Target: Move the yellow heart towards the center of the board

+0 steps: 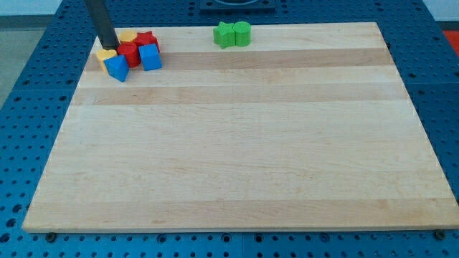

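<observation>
Camera view: my tip (109, 47) touches the yellow heart (106, 54) among red and blue blocks (150, 56) on the counter (244, 143); no claw shows.

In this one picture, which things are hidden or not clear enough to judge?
- My tip: its end sits among the blocks; contact with the yellow heart cannot be judged.
- Second yellow block: the red blocks partly cover it, so its shape is unclear.
- Red blocks: crowded together, their shapes are unclear.

Your arm shows only as a straight, smooth, dark grey-black rod, round in section, ending in my tip (109, 47), plain and unmarked.
</observation>
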### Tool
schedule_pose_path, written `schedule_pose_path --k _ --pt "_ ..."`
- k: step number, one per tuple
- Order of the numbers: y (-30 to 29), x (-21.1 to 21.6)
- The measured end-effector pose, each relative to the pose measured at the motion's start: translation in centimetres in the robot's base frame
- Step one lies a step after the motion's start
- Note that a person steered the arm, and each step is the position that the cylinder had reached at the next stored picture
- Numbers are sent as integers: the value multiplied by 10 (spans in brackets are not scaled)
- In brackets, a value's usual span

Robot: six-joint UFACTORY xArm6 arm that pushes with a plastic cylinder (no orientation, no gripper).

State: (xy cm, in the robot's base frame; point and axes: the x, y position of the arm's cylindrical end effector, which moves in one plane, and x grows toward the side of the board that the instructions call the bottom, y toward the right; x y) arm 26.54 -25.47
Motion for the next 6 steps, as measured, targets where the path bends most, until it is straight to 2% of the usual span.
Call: schedule_pose_path --k 2,4,6 --pt "-50 3" --pt "-29 5" --pt "-23 32"
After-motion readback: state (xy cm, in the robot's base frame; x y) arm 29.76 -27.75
